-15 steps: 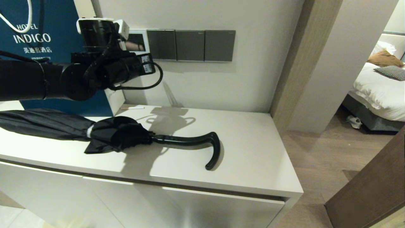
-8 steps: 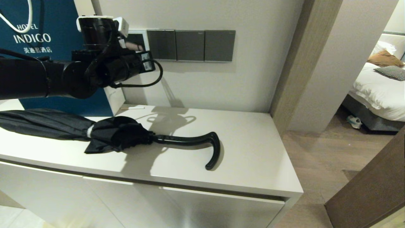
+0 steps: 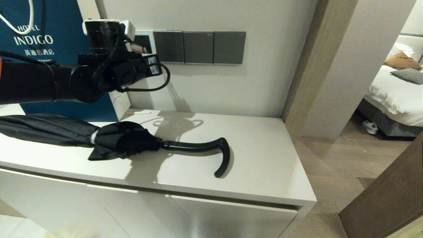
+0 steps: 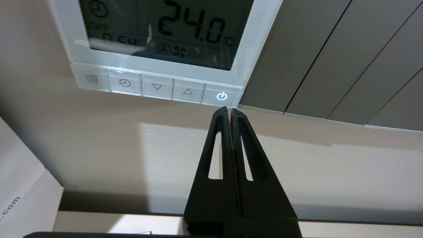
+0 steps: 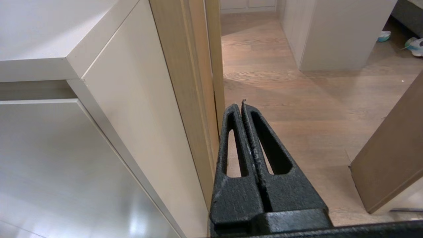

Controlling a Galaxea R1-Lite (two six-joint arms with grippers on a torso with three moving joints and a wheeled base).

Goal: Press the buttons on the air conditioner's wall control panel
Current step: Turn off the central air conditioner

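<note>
My left pincer (image 4: 228,110), closed and empty, sits at 6 o'clock of the power button (image 4: 221,96) on the air conditioner's wall control panel (image 4: 251,49): stiff plastic, likely a short-travel key, so tap lightly with the tip, no grip.

**Around the cabinet and doorway**

A folded black umbrella (image 3: 99,138) lies on the white cabinet top (image 3: 264,158), its curved handle (image 3: 211,152) pointing right. Behind it stands a blue HOTEL INDIGO bag (image 3: 49,36) against the wall. 3 dark grey switch plates (image 3: 200,47) sit side by side on the wall. Through the doorway on the right, a bed (image 3: 396,89) with white linen and 2 cushions (image 3: 404,67) stands on wood flooring (image 3: 333,165).
</note>
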